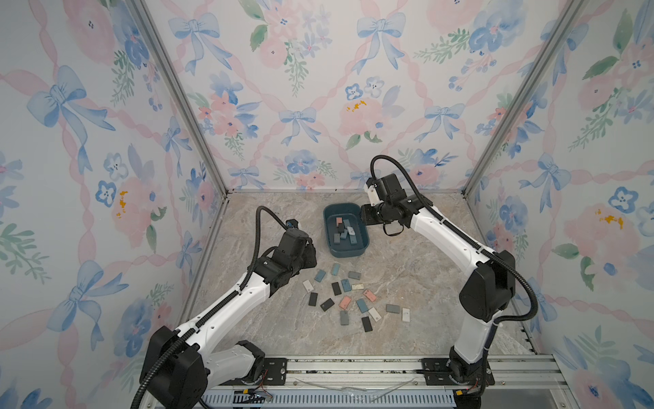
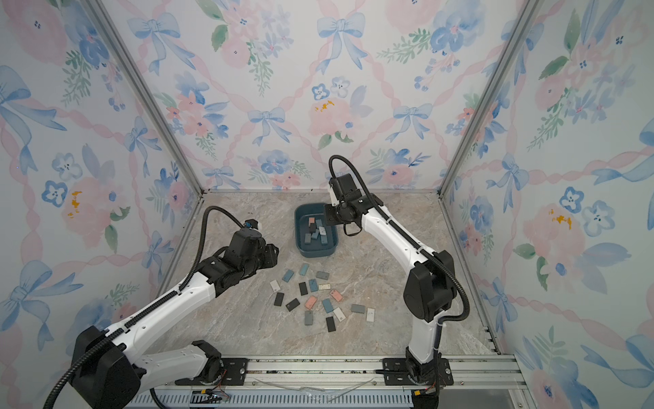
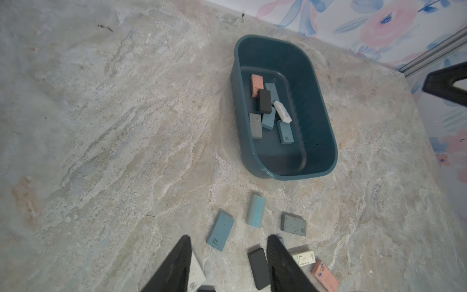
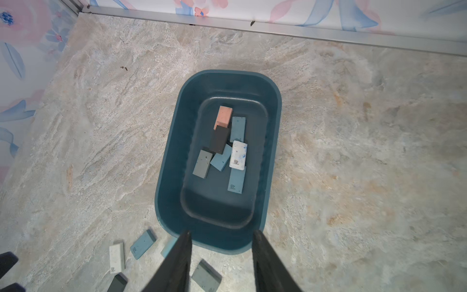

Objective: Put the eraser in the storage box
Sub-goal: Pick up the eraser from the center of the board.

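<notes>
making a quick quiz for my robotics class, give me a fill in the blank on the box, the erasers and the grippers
1. The storage box has ___ erasers lying in it.
2. The white eraser in the box is printed with ___.
3. The left gripper and the right gripper have their jaws apart and hold ___.

Missing words: seven; 4B; nothing

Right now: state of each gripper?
Left gripper: open, holding nothing.
Right gripper: open, empty, at the storage box.
</notes>
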`<state>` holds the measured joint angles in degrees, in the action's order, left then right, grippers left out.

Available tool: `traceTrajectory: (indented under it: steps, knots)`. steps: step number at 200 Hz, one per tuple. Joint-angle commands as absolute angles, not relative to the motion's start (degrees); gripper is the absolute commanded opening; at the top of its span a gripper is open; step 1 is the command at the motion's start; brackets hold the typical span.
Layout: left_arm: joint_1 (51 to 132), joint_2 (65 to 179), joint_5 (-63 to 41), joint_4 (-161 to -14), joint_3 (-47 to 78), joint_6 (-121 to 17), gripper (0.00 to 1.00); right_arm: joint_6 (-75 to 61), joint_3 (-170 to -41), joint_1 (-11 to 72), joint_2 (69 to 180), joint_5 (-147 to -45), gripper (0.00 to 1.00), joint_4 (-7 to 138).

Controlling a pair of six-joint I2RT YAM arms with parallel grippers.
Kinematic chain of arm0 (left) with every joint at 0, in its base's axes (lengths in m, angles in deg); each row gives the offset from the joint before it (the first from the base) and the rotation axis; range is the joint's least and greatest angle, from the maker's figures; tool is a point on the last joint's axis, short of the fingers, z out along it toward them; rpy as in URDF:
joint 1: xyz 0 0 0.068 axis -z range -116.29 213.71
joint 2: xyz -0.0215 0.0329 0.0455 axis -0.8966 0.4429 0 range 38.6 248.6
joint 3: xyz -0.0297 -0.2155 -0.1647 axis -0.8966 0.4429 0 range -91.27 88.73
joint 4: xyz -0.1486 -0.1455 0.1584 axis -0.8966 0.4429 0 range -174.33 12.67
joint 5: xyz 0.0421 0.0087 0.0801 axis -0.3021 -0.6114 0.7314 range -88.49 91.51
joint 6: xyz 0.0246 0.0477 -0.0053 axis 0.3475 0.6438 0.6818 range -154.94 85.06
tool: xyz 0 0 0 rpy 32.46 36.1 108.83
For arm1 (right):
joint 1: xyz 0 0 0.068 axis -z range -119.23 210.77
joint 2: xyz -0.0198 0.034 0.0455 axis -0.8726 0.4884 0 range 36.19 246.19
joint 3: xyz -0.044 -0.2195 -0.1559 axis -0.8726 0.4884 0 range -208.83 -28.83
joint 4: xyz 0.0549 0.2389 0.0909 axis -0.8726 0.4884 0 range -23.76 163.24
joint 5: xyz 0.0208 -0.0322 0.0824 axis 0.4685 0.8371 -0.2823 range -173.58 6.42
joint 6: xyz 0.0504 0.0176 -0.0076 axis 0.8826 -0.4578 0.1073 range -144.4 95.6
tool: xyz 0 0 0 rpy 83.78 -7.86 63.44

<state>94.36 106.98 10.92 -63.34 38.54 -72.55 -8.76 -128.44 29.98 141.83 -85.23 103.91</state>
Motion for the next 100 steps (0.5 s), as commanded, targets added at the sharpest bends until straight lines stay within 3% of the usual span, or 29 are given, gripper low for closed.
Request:
traceTrajectory:
  steps: [1,100]
  knots:
    - [94.29,109.18,8.35,-59.79,40.23,-77.45,0.52,-7.62,-123.1,30.54,137.26,-84.09,0.43,98.79]
    - [97.09,114.24,9.67,-58.23,46.11,-90.8,0.57,-5.24,-110.74,34.02,129.45,-85.9,0.43,93.08]
